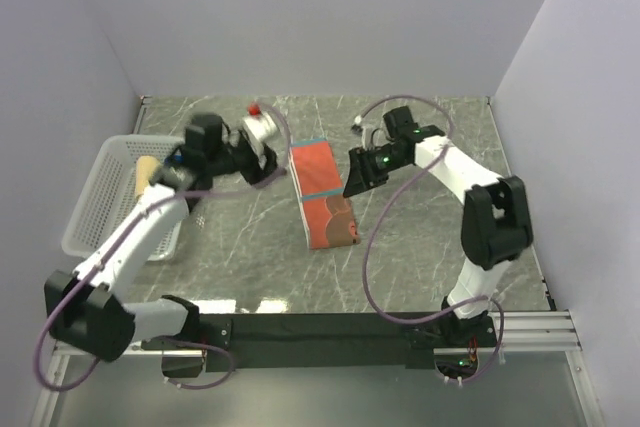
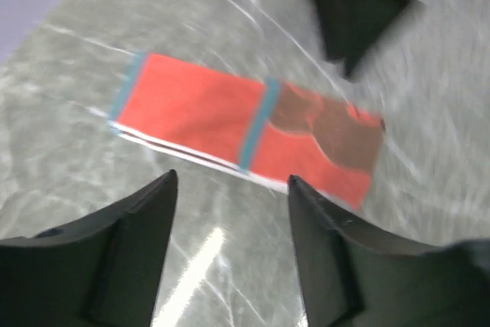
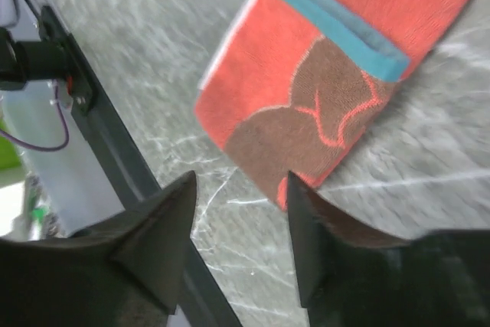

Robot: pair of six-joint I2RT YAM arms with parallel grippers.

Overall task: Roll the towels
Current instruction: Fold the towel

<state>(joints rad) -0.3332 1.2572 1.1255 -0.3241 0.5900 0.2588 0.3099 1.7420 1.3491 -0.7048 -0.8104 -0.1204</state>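
The rust-orange towel (image 1: 322, 193) lies folded into a long strip on the marble table, with teal bands and a dark brown print at its near end. It also shows in the left wrist view (image 2: 230, 124) and the right wrist view (image 3: 321, 74). My left gripper (image 1: 272, 169) is open and empty, just left of the towel's far half. My right gripper (image 1: 352, 187) is open and empty, just right of the towel's middle. In its own view, the left gripper (image 2: 232, 181) hovers by the towel's long edge. The right gripper (image 3: 241, 181) hovers by the printed end. A beige towel (image 1: 145, 173) lies rolled in the basket.
A white lattice basket (image 1: 95, 202) stands at the left edge of the table. The black base rail (image 1: 330, 327) runs along the near edge and shows in the right wrist view (image 3: 115, 143). Grey walls close in the back and both sides.
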